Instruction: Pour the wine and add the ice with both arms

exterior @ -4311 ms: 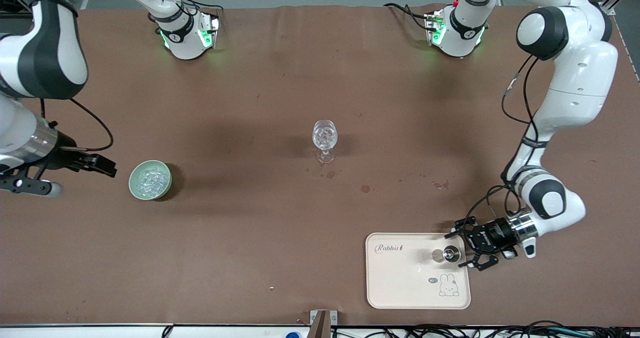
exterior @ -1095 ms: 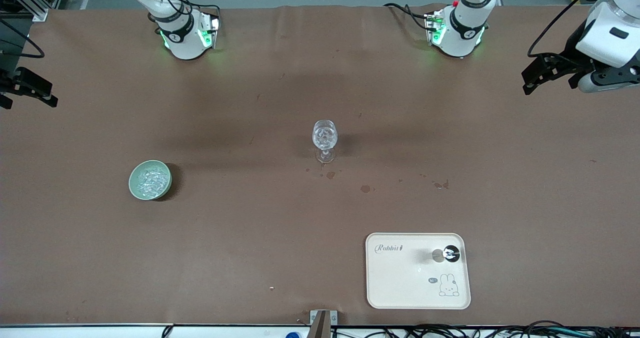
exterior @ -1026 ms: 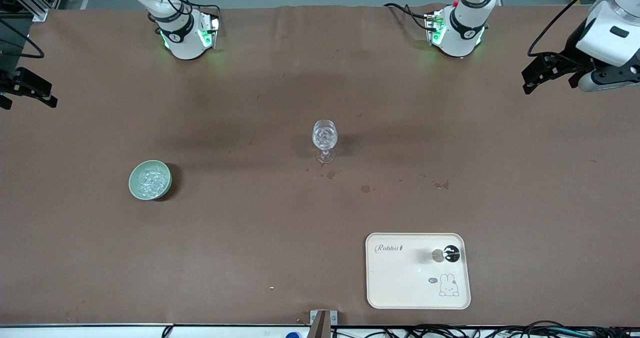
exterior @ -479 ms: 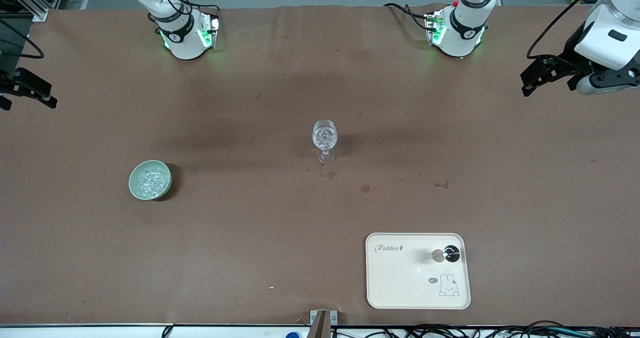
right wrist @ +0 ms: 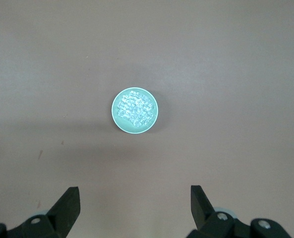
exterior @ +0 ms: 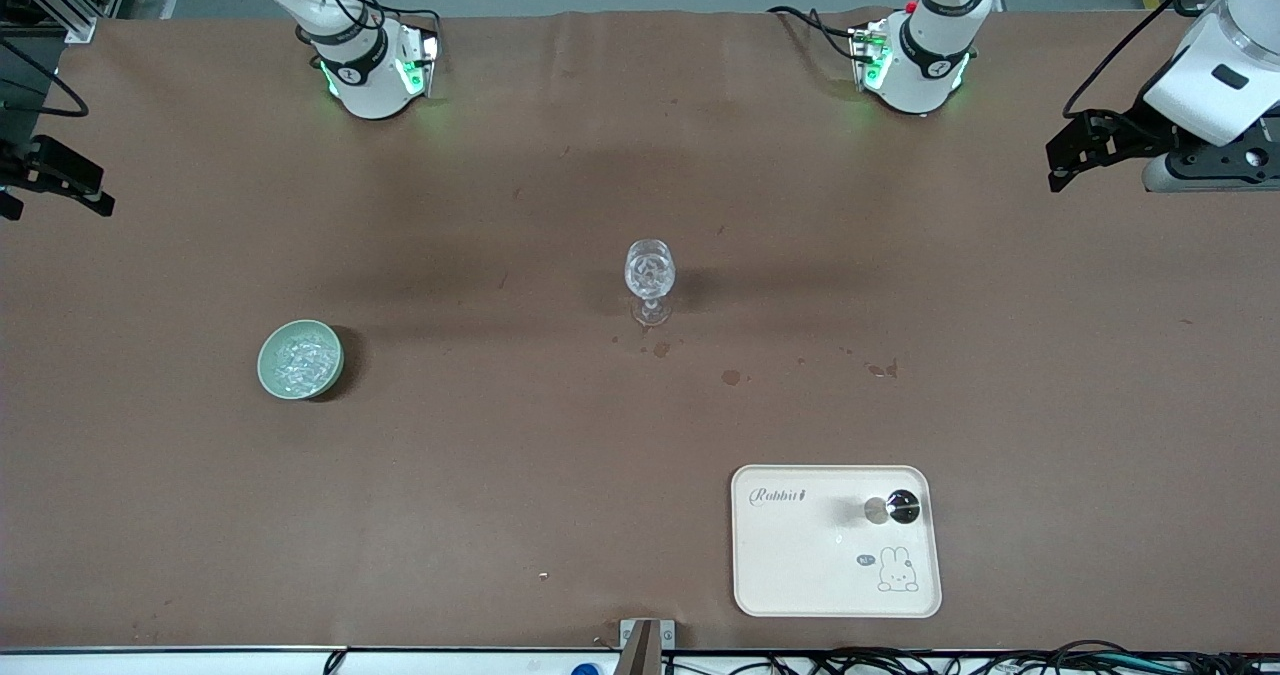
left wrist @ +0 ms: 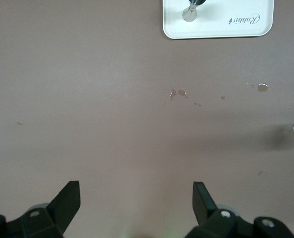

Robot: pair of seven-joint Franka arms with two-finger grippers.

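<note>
Left end effector (exterior: 1062, 153): fingers spread, empty, raised over counter (exterior: 500, 475) edge at left arm's end | Right end effector (exterior: 55, 177): spread, empty, over right arm's end | Clear glassy ice chunks (exterior: 300, 357): in pale green round bowl (exterior: 270, 380) | Clear stemmed wine glass (exterior: 650, 275): upright, mid-counter

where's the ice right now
The ice sits in the green bowl toward the right arm's end of the table, nearer the front camera than the wine glass.
</note>
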